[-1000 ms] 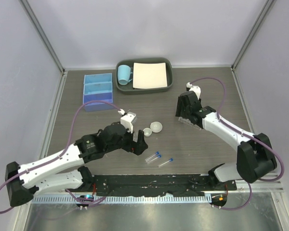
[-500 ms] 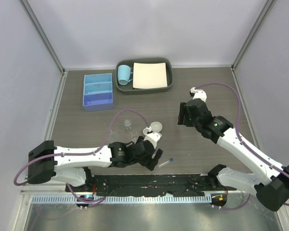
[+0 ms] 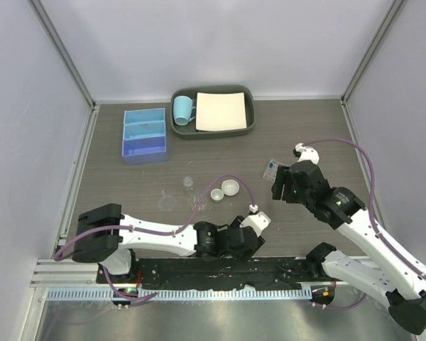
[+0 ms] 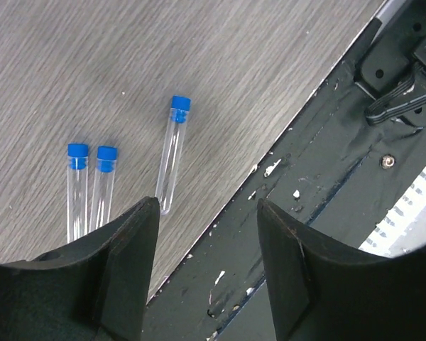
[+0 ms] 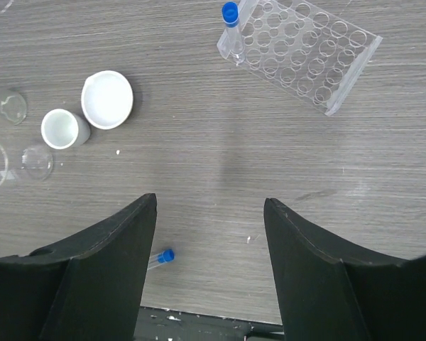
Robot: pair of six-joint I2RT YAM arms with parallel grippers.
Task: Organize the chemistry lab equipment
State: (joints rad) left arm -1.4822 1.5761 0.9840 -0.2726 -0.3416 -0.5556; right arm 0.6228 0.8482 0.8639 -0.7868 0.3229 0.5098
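Observation:
Three thin clear blue-capped tubes lie on the table in the left wrist view: two side by side point(image 4: 77, 186) point(image 4: 104, 183) and one apart point(image 4: 172, 150). My left gripper point(image 4: 207, 206) is open and empty, low over the table's near edge beside them; in the top view point(image 3: 247, 243) it hides them. My right gripper point(image 5: 209, 202) is open and empty above bare table. The clear tube rack point(image 5: 302, 53) holds one upright blue-capped tube point(image 5: 231, 21). Two white round dishes point(image 5: 108, 99) point(image 5: 62, 128) sit to its left. A small clear bottle point(image 3: 189, 182) stands left of them. The blue three-compartment box point(image 3: 144, 135) is at the back left.
A dark grey tray point(image 3: 250, 106) with a white sheet and a light-blue mug point(image 3: 183, 109) stands at the back. A clear glass flask stands near the bottle. The black base rail point(image 4: 326, 177) runs along the near edge.
My left arm has swung right along the near edge and now covers the lying tubes in the top view. My right gripper has drawn back from the rack.

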